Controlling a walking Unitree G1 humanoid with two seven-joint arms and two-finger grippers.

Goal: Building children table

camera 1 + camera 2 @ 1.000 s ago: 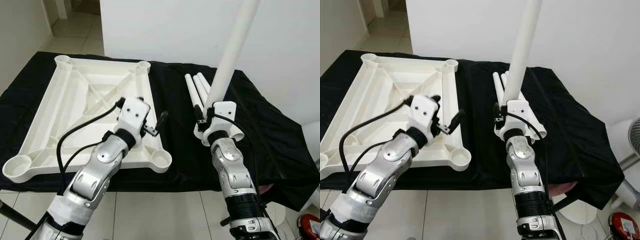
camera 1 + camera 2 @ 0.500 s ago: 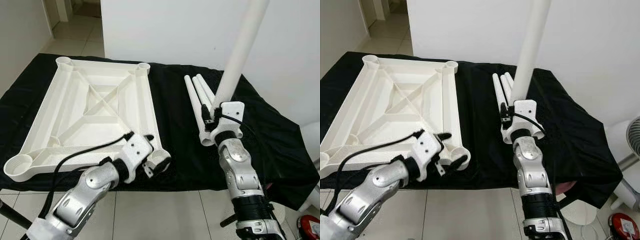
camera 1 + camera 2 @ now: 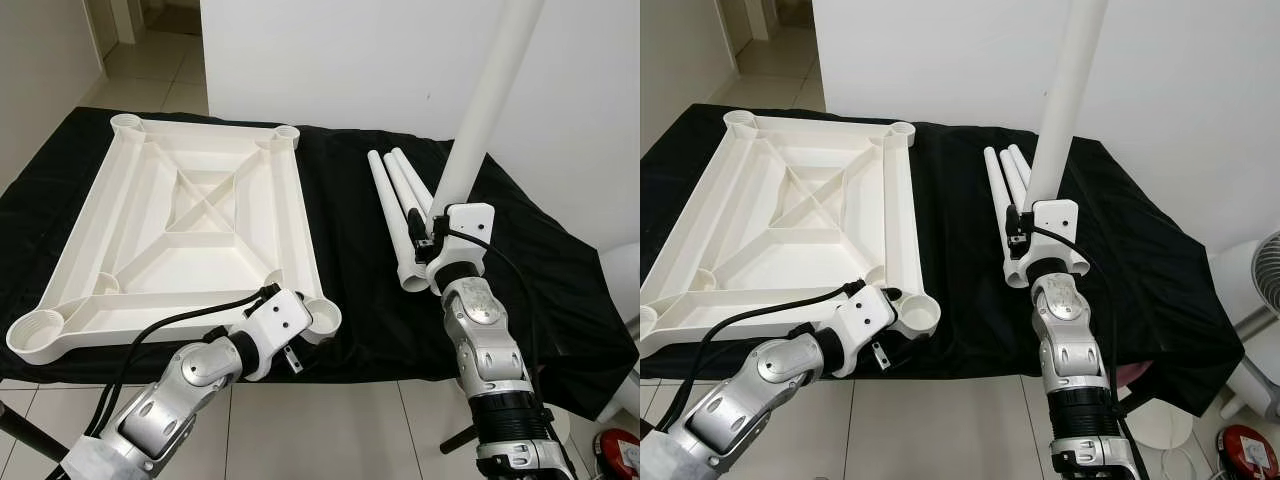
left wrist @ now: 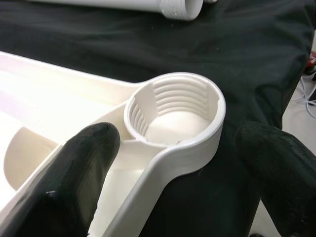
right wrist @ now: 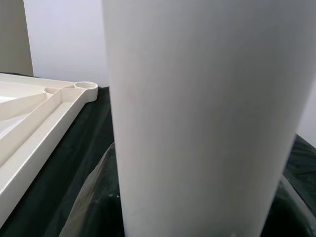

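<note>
No writing is readable. Left gripper [image 4: 173, 163], fingers released, straddles the tabletop's [image 3: 190, 215] threaded corner socket [image 4: 175, 118]; right gripper [image 3: 440, 235] grasps an upright leg [image 3: 485, 110].

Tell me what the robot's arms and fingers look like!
Both arms are shiny silver metal with rounded jointed segments. Each wrist carries a boxy white plastic block. The left arm has a black cable looping along it and white wrapping far from the gripper; the right arm has a black ribbed band lower down and a thin black wire. The left gripper's fingers are thick, rounded and black.
</note>
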